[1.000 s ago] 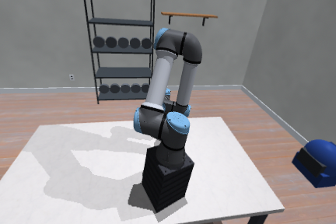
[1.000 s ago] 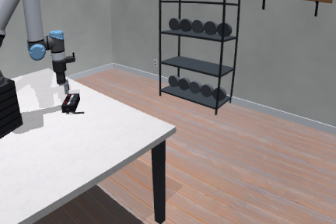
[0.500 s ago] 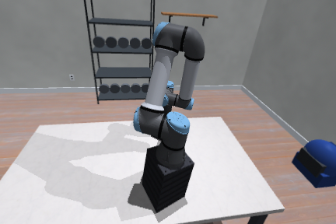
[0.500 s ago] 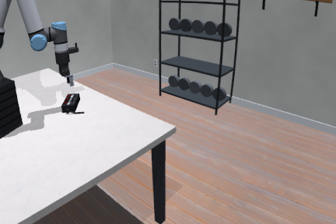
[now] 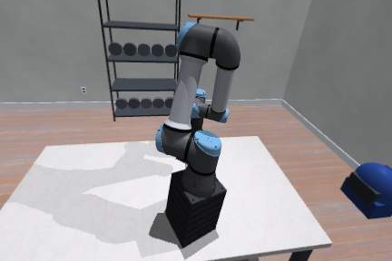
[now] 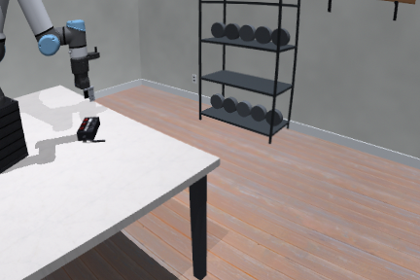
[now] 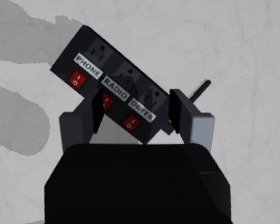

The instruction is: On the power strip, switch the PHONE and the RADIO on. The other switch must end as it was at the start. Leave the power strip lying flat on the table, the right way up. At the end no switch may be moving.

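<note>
A black power strip [image 7: 115, 91] lies flat on the white table, slanting from upper left to lower right in the wrist view. It has three sockets, with white labels PHONE [image 7: 88, 67], RADIO [image 7: 115, 88] and DRYER [image 7: 141, 110]. A red switch sits below each label: [image 7: 76, 80], [image 7: 106, 102], [image 7: 130, 121]. Its short cord [image 7: 199, 91] sticks out at the right. My gripper [image 7: 136, 102] is open and empty, above the strip's DRYER end. In the exterior view the strip [image 6: 88, 128] lies near the table's far edge and the gripper [image 6: 87, 93] hangs above and beyond it.
The arm's black base block [image 5: 196, 207] stands on the table. A metal shelf rack [image 6: 248, 46] with dark cylinders stands on the floor by the wall. A blue object [image 5: 368, 190] sits on the floor at the right.
</note>
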### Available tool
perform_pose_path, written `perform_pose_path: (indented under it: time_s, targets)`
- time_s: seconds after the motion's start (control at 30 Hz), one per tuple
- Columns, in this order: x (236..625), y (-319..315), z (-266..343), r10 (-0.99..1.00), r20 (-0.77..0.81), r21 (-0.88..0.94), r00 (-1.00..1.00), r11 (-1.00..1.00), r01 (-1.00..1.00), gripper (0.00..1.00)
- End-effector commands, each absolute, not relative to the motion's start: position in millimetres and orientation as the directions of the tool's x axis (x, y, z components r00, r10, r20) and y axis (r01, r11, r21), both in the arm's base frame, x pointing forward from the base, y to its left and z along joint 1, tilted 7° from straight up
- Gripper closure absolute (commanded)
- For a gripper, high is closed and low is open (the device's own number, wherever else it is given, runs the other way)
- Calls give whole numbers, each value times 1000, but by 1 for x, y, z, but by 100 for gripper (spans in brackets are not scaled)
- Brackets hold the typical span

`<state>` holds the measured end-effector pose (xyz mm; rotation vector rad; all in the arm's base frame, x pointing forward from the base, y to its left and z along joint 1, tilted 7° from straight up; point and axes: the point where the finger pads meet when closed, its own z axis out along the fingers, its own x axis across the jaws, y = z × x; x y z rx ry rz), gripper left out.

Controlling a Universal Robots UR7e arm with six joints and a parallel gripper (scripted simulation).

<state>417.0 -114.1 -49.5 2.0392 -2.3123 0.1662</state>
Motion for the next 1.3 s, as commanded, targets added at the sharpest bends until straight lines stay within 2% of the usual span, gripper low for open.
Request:
perform_pose_path:
  time_s: [0.0,0.87,1.27]
  targets:
    - [417,-114,-49,-986,111,-44,-122,118,-992,0]
    - [419,-114,-51,-975,107,-52,-196,191,-980,0]
    - [424,-113,-57,-906,92,-75,-413,407,-910,0]
